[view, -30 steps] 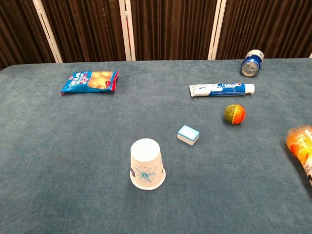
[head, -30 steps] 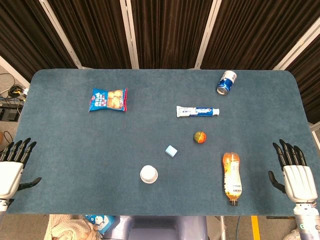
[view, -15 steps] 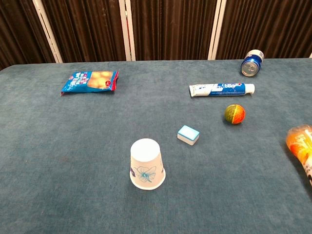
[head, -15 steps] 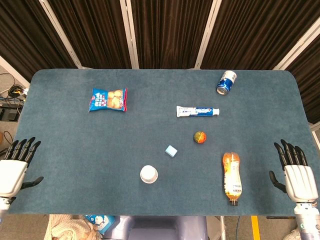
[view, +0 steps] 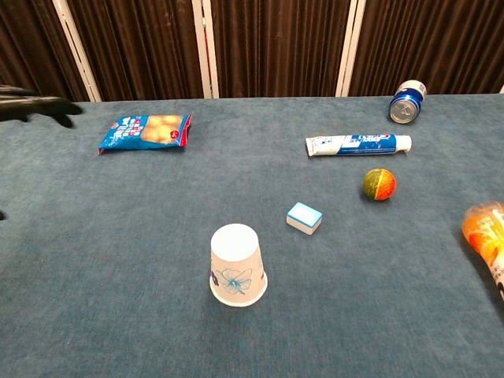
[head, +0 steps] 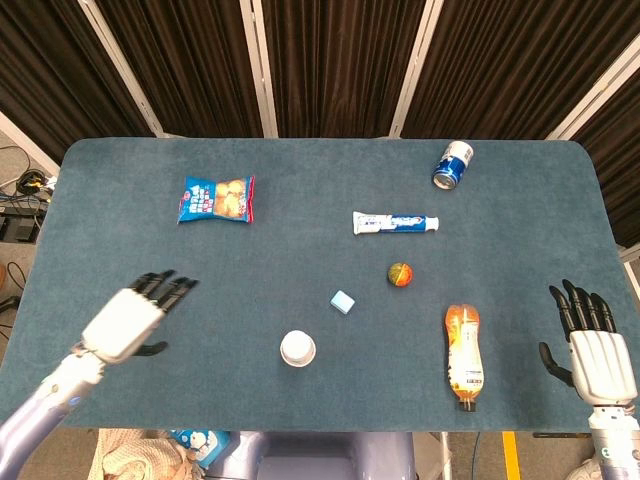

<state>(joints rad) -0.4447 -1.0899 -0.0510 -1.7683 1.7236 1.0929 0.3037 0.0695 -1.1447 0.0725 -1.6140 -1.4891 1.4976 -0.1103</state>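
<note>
The left hand (head: 127, 320) has moved in from the table's (head: 300, 160) left edge, where it hung beside the near corner, to a spot over the cloth, well to the left of the upturned cup (head: 298, 349) and nearer to it than before. Its fingers (head: 165, 285) are spread and hold nothing, pointing toward the far side. In the chest view, where no hand showed earlier, dark fingertips (view: 35, 106) now reach in at the left edge, just left of the chip bag (view: 145, 131).
</note>
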